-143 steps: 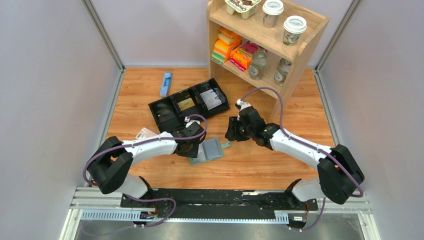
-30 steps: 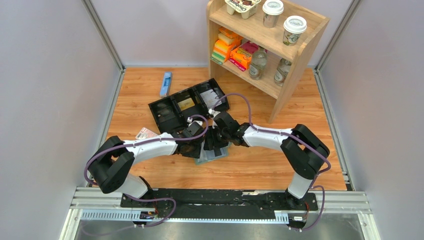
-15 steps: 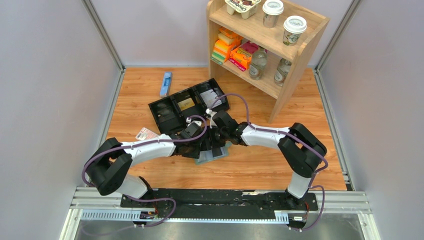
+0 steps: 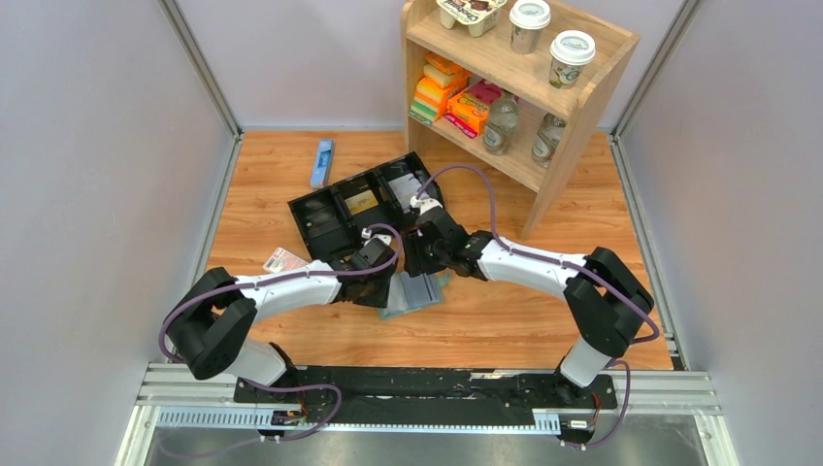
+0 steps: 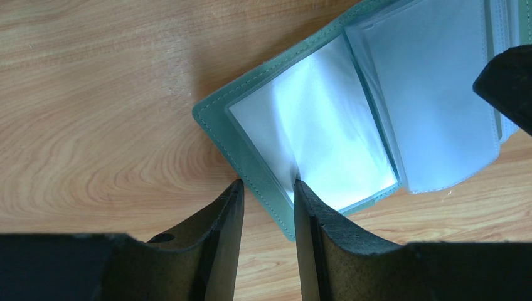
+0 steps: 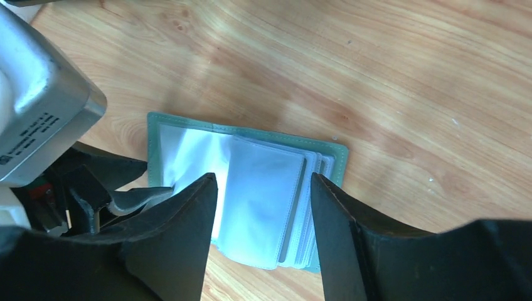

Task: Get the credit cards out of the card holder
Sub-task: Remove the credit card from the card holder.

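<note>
Now, item: card holder (image 4: 415, 292), lying open on the wooden surface (image 4: 505, 311) between your two arms. Change: your right end effector (image 6: 263, 188) has lifted off it and spread wider, empty; no card out yet, so extraction remains. Your left end effector (image 5: 268, 188) rests at the cover's left edge, partly open. The wrist views show clear sleeve pages fanned; the top view hides that detail.

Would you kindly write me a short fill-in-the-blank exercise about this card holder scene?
1. The card holder lies ____ on the wooden table, its clear pockets showing.
2. The left pincer rests at the holder's ____ edge.
3. The right pincer hovers over the holder with its jaws ____.

Missing words: open; green; open
</note>
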Tool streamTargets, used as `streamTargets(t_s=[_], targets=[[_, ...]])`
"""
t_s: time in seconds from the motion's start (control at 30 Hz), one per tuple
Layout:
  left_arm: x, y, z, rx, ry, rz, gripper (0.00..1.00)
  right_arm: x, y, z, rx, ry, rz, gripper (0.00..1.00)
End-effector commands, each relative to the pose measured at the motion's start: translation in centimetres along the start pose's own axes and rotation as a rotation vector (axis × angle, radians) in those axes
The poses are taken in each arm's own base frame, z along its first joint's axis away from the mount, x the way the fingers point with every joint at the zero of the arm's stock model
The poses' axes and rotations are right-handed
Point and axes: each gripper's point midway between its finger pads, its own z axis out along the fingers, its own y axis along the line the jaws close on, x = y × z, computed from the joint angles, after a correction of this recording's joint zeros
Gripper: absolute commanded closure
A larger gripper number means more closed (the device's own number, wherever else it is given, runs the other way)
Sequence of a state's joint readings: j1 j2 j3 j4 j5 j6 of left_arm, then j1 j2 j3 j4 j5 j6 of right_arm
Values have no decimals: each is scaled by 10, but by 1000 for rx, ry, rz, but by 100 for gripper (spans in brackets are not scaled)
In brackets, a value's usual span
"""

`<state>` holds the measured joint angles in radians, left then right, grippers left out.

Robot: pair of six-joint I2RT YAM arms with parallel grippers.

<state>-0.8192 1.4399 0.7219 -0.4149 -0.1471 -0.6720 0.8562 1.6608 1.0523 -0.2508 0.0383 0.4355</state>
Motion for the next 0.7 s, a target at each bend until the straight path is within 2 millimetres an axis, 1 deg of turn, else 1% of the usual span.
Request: streamTargets(t_s=[0.0,0.07,0.17,0.33,0.37,0.4,0.5,0.67], targets=[[-2,-5,-2,23,-11,-2,57,-13,-3,0,31,-47,-54,39],[-3,-5,-2,24,-12,0,57,-13,-2,3,25,-48,-70,36],[-2,-4,-2,22,-9,0,57,-13,1,7,3,-44,-89,36],[-3,-6,-2,25,-10,3,57,-14,9,15,-44,-38,-134,37],[-3,-5,-2,22,-9,3,57,-12,15,16,-77,-29,-143,37],[-3,-5,-2,23,-11,3,57,-13,16,17,-84,-35,-152,37],[-3,-5,-2,24,-9,5,57,-13,17,21,-93,-37,-175,38],[-3,-5,-2,24,-9,5,57,-6,14,29,-86,-12,-182,39]])
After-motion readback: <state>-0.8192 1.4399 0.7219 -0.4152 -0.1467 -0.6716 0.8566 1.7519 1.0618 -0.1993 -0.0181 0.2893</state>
